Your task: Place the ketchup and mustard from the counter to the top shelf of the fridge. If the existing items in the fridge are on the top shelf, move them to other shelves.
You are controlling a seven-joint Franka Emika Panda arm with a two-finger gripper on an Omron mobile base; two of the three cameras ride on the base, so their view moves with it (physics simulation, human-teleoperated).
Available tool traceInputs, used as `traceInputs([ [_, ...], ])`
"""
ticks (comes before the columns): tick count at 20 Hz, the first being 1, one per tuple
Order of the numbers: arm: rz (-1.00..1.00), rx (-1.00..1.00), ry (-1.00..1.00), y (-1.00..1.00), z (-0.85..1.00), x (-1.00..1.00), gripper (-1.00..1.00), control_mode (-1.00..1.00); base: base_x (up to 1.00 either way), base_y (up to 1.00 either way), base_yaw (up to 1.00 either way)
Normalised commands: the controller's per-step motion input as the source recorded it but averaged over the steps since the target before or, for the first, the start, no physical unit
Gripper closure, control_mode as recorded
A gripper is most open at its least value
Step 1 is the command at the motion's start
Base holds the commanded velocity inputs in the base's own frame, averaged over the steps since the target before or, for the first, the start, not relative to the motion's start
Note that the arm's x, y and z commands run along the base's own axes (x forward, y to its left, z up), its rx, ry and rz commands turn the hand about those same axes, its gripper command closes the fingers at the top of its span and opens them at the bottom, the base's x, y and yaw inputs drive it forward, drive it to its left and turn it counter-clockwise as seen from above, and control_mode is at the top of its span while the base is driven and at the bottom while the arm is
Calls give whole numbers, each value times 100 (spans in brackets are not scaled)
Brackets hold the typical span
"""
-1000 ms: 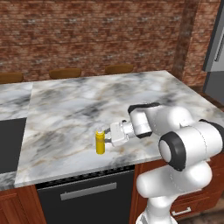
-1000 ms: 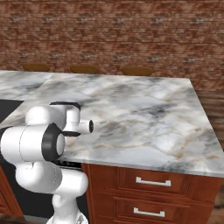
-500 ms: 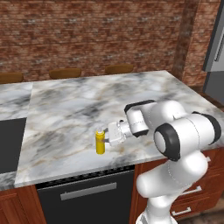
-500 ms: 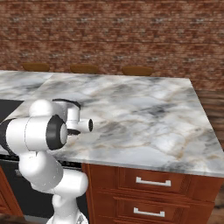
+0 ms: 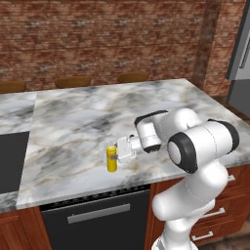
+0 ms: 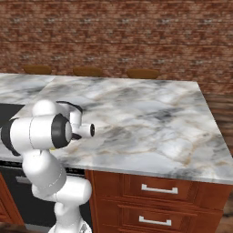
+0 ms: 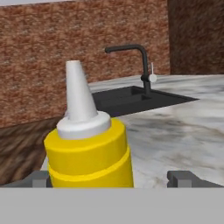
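The mustard is a yellow squeeze bottle with a white cone cap, standing upright near the front edge of the marble counter. My gripper reaches in sideways from its right, level with the bottle's upper half. In the hand view the mustard looms close between my two fingertips, and my gripper is open with a gap only on the right side of the bottle. The fridge appears as a grey slab at the far right, its shelves hidden. The ketchup is out of view.
A dark sink is set into the counter on the left. The sink with its black faucet lies beyond the bottle. Below the counter are a dishwasher front and wooden drawers. Chair backs line the far edge.
My hand has edged a little left, closer around the mustard, and the arm's elbow has swung. The bottle has not moved and the jaws stay wide.
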Motion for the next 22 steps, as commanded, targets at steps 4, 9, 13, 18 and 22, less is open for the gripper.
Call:
traceInputs([
  [4, 0, 0, 0, 18, -7, 4, 100, -100, 0, 0, 0],
  [9, 0, 0, 0, 1, 0, 0, 100, -100, 0, 0, 0],
  [13, 0, 0, 0, 0, 19, -13, 100, -100, 0, 0, 0],
  [18, 0, 0, -4, -8, 89, -62, 100, -100, 0, 0, 0],
  [22, -3, 0, -10, -16, 100, -93, 100, -100, 0, 0, 0],
])
